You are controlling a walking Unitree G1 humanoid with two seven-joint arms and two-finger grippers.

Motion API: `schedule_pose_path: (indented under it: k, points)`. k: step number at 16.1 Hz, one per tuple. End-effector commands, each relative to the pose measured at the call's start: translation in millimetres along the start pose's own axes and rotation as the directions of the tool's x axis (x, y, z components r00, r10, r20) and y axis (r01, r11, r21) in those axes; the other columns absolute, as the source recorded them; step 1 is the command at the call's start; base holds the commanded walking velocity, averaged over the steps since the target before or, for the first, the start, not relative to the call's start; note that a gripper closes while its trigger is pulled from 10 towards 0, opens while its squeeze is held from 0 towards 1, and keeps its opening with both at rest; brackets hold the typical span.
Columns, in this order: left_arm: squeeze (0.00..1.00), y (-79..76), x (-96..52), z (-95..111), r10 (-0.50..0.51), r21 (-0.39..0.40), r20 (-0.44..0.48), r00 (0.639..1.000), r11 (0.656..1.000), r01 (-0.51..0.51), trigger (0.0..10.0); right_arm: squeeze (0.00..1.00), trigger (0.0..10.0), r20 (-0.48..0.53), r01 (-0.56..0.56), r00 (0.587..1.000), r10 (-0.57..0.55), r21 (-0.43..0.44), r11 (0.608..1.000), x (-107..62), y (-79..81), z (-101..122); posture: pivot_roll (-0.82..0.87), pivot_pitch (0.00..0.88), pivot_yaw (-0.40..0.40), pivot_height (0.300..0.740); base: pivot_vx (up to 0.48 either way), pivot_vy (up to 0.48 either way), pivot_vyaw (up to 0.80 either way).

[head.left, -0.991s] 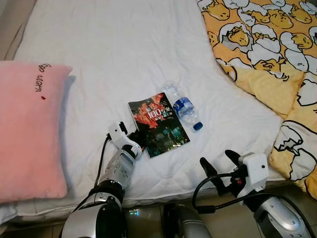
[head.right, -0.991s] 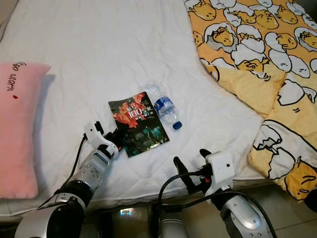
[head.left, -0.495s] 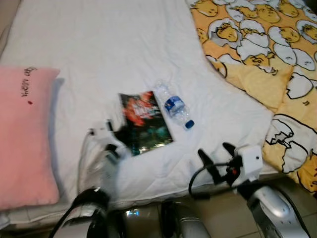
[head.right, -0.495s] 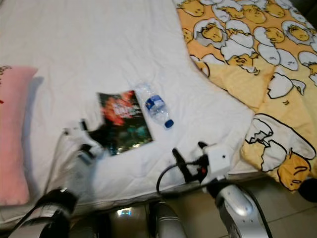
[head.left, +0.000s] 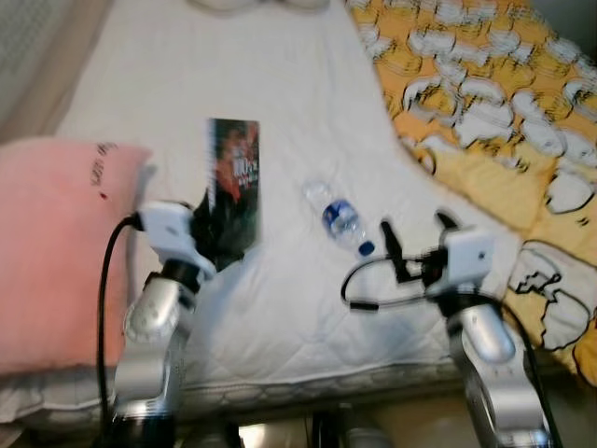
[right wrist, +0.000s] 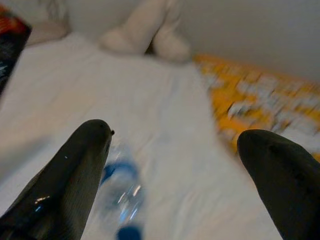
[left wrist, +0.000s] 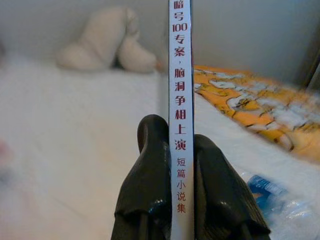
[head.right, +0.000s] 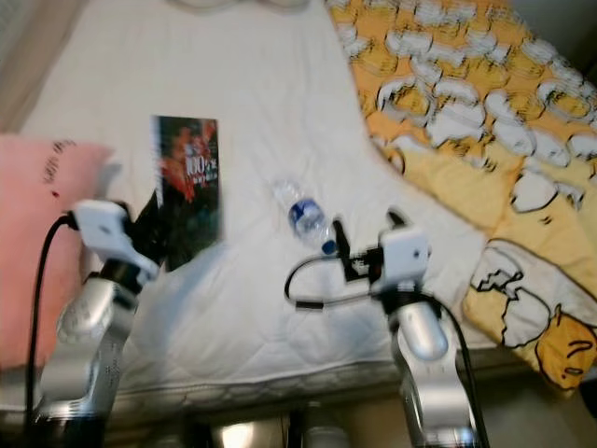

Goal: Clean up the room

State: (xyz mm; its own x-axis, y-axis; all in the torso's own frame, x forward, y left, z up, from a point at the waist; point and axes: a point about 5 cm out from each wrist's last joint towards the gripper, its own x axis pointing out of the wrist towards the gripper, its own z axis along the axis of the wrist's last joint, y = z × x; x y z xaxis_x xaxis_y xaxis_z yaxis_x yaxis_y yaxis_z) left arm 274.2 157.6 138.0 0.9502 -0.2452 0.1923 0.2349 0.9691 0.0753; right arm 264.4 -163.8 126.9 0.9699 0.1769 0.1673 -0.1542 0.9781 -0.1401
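You've got the left gripper (head.right: 154, 238) clamped on the book (head.right: 187, 188), held up off the white bed (head.right: 261, 84) w/ its cover facing the camera, just beside the pink pillow (head.right: 37, 224). Right gripper (head.right: 364, 245) hangs over the bed edge, fingers spread, just short of the water bottle (head.right: 304, 217), which lies flat on the sheet, blue cap toward the gripper. Yellow egg-print blanket (head.right: 476, 140) covers the bed's right side. Pic is blurred.
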Motion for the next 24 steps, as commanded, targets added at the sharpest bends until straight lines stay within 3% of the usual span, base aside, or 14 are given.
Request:
schedule_pose_path:
  k: [1, 3, 5, 7, 8, 9, 10, 11, 13, 15, 16, 20, 24]
  points:
    - [0.00, -4.1, -13.3, 7.2, -0.056, 0.238, 0.069, 0.996, 0.971, 0.038, 0.0, 0.24, 10.0, 0.025, 0.103, 0.995, -0.101, -0.053, 0.993, -0.1, -19.8, -1.5, -0.03, 0.000, -0.071, 0.740, 0.000, 0.000, 0.00]
    - [0.00, 2.2, -27.1, -4.7, -0.012, 0.220, 0.007, 1.000, 0.975, 0.010, 0.0, 0.24, 10.0, 0.046, 0.123, 0.992, -0.120, -0.070, 0.990, -0.1, -23.5, -3.4, -0.03, 0.000, -0.071, 0.740, 0.000, 0.000, 0.00]
    - [0.00, -2.9, -34.0, -11.9, 0.002, 0.135, -0.028, 1.000, 0.991, 0.002, 0.0, 0.25, 10.0, 0.031, 0.101, 0.995, -0.098, -0.104, 0.989, -5.6, -22.4, -13.4, -0.02, 0.000, -0.073, 0.740, 0.000, 0.000, 0.00]
    - [0.00, -20.8, -28.3, -7.4, -0.044, 0.120, -0.012, 0.999, 0.992, 0.045, 0.0, 0.25, 10.0, -0.019, 0.075, 0.997, -0.077, -0.091, 0.993, -10.1, -20.8, -26.2, -0.02, 0.000, -0.084, 0.740, 0.000, 0.000, 0.00]
    - [0.00, -20.1, -20.6, -4.7, -0.021, 0.238, -0.005, 1.000, 0.971, 0.022, 0.0, 0.25, 10.0, -0.026, 0.066, 0.997, -0.068, -0.070, 0.995, -5.8, -19.5, -27.9, -0.02, 0.000, -0.087, 0.740, 0.000, 0.000, 0.00]
    - [0.00, -17.7, -15.0, -4.2, 0.000, 0.214, -0.008, 1.000, 0.977, 0.001, 0.0, 0.24, 10.0, -0.035, 0.059, 0.998, -0.061, -0.047, 0.997, -1.6, -17.7, -28.5, -0.02, 0.000, -0.087, 0.740, 0.000, 0.000, 0.00]
    - [0.00, -16.6, -12.5, -4.2, 0.012, 0.189, -0.013, 1.000, 0.982, -0.009, 4.6, 0.25, 10.0, -0.037, 0.058, 0.998, -0.060, -0.037, 0.998, 0.2, -17.5, -28.6, -0.02, 0.000, -0.088, 0.740, 0.000, 0.000, 0.00]
    - [0.00, -16.1, -6.5, -2.5, 0.006, 0.185, -0.004, 1.000, 0.983, -0.005, 10.0, 0.25, 10.0, -0.042, 0.059, 0.997, -0.059, -0.007, 0.998, 5.3, -17.4, -29.1, -0.02, 0.000, -0.084, 0.740, 0.000, 0.000, 0.00]
    - [0.00, -17.2, -0.3, -1.6, 0.021, 0.129, -0.004, 1.000, 0.991, -0.020, 10.0, 0.27, 10.0, -0.040, 0.047, 0.998, -0.046, 0.015, 0.999, 10.8, -16.6, -29.4, -0.02, 0.000, -0.077, 0.740, 0.000, 0.000, 0.30]
    - [0.00, -24.9, 0.7, -5.2, 0.005, 0.122, -0.029, 1.000, 0.993, -0.002, 10.0, 0.40, 10.0, -0.025, 0.024, 0.999, -0.023, 0.037, 0.999, 14.5, -13.9, -28.1, -0.03, 0.000, -0.072, 0.740, 0.000, 0.386, 0.74]
    - [0.00, -27.0, -0.1, -7.1, 0.003, 0.125, -0.042, 0.999, 0.992, 0.003, 10.0, 0.41, 10.0, -0.024, 0.019, 1.000, -0.018, 0.037, 0.999, 14.9, -13.3, -27.5, -0.03, 0.000, -0.073, 0.740, 0.000, 0.454, 0.71]
    - [0.00, -26.9, 0.5, -13.3, 0.026, 0.112, -0.079, 0.997, 0.994, -0.017, 10.0, 0.34, 10.0, -0.064, 0.019, 0.998, -0.014, 0.077, 0.997, 13.7, -11.1, -35.3, -0.02, 0.000, -0.081, 0.740, 0.000, 0.112, 0.34]
    - [0.00, -23.2, 3.7, -12.4, 0.033, 0.097, -0.088, 0.996, 0.995, -0.025, 10.0, 0.34, 10.0, -0.072, -0.005, 0.997, 0.012, 0.094, 0.996, 13.2, -6.2, -37.7, -0.01, 0.000, -0.082, 0.740, 0.000, 0.000, 0.00]
